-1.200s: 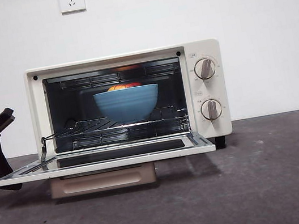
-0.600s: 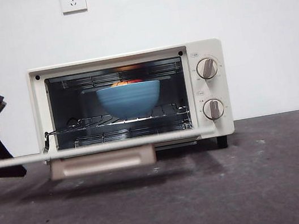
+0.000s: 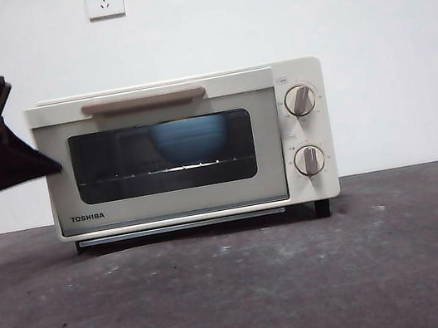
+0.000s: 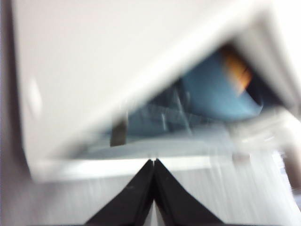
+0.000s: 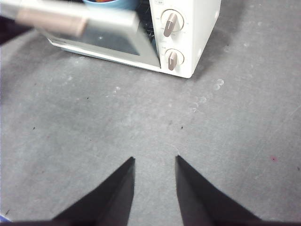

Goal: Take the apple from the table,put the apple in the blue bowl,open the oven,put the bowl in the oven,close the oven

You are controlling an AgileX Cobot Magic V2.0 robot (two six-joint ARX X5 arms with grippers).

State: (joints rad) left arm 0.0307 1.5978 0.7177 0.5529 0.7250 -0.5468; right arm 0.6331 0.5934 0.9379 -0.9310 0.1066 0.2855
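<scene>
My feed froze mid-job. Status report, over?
Left gripper shut, at the oven door's edge. Right gripper open, waiting above the table. Door nearly shut; blue bowl inside. Nothing in the way.

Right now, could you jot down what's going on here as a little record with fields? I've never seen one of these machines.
Oven: cream TOSHIBA toaster oven; door up and nearly shut in the front view, not fully shut in the right wrist view.
Blue bowl: on the rack inside, seen through the glass.
Apple: orange patch in the bowl, blurred.
Left tool: tips together, at the door's left edge.
Right tool: open, above the bare table, holding nothing.
Task stage: last step, closing the oven.
</scene>
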